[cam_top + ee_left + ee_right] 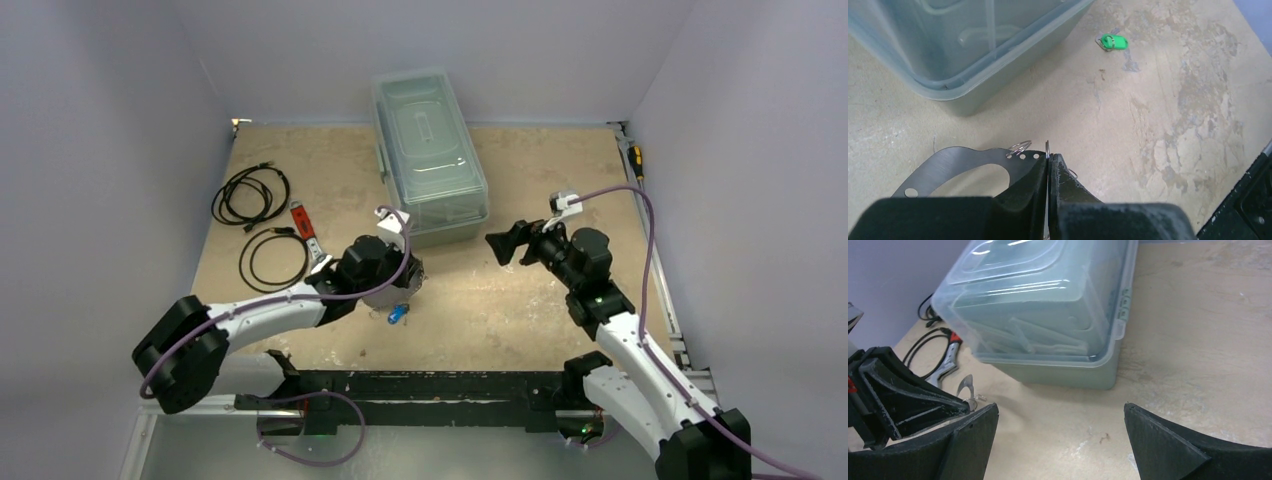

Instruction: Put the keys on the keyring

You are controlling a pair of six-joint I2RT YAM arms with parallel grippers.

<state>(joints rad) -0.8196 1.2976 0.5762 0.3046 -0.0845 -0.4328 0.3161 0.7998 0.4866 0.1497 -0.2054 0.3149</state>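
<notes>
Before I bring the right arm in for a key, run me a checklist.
1. Left hand shut on the keyring, pinching a wire ring: ok.
2. Right hand open and empty: ok.
3. Green key lying free, apart from the box: ok.
4. Blue key lying free near the left hand: ok.
5. Any key already on the keyring: not ok, none seen.
6. Pinched wire ring spread enough to thread: cannot tell.

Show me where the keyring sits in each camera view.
Top external: mostly hidden under the left gripper, left of centre.
Left wrist: keyring at lower left, held by the shut gripper.
Right wrist: its tip shows at lower left.
Shared landmark: the clear plastic box.
</notes>
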